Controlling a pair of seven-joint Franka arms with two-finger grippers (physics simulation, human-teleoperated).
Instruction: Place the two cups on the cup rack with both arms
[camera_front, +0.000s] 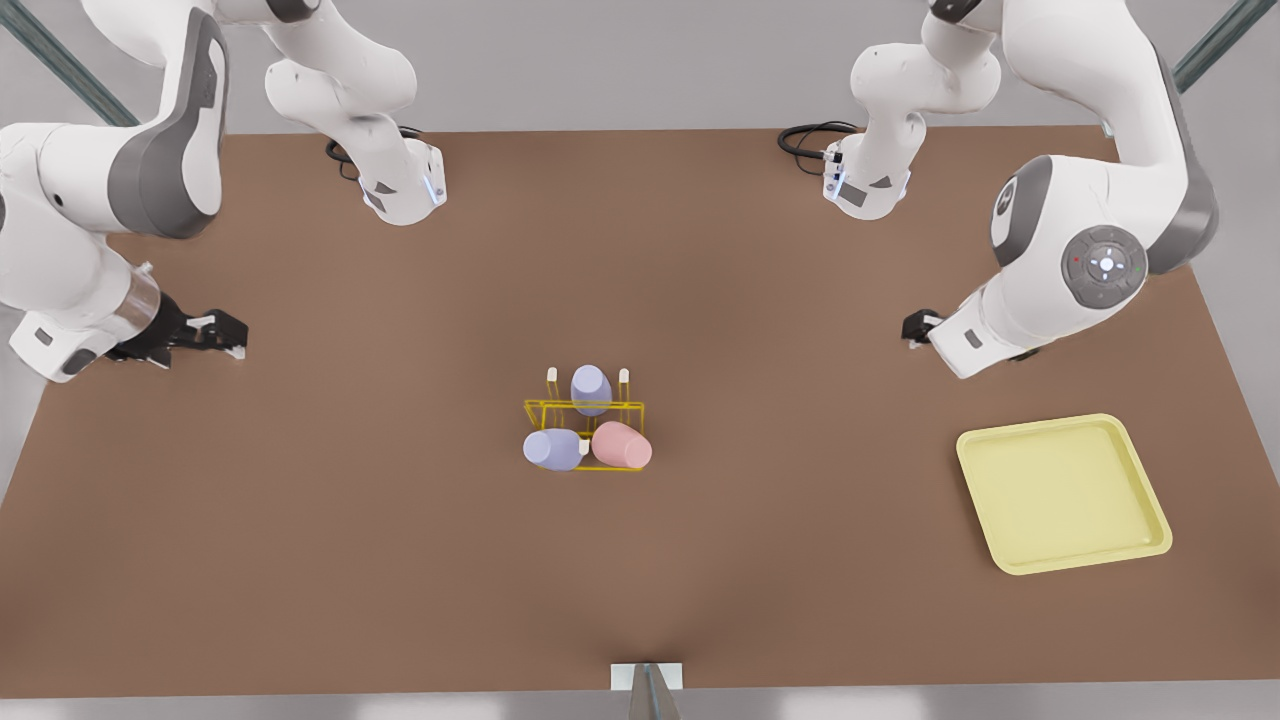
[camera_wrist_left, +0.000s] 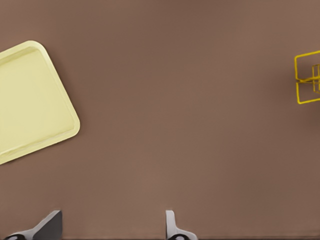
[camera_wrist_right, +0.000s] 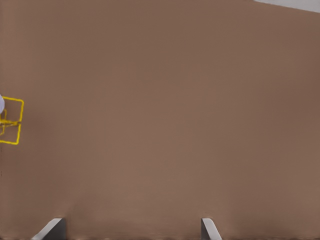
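Observation:
The yellow wire cup rack (camera_front: 536, 404) stands mid-table. A salmon-pink cup (camera_front: 622, 445) and a lavender cup (camera_front: 552, 449) rest tilted on its near side. A second lavender cup (camera_front: 591, 388) sits at its far side between two cream pegs (camera_front: 624, 378). My left gripper (camera_front: 915, 328) hovers open at the front view's right, far from the rack, fingertips (camera_wrist_left: 171, 225) apart with nothing between them. My right gripper (camera_front: 232, 335) is open at the front view's left, also well away, fingertips (camera_wrist_right: 209, 227) spread. A corner of the rack (camera_wrist_left: 306, 77) (camera_wrist_right: 12, 122) shows in both wrist views.
A pale-yellow square tray (camera_front: 1062, 492) (camera_wrist_left: 30, 100) lies at the front view's right, near the left gripper. Both arm bases (camera_front: 405, 190) (camera_front: 865, 185) stand at the table's far edge. Bare brown tabletop (camera_front: 400, 500) surrounds the rack.

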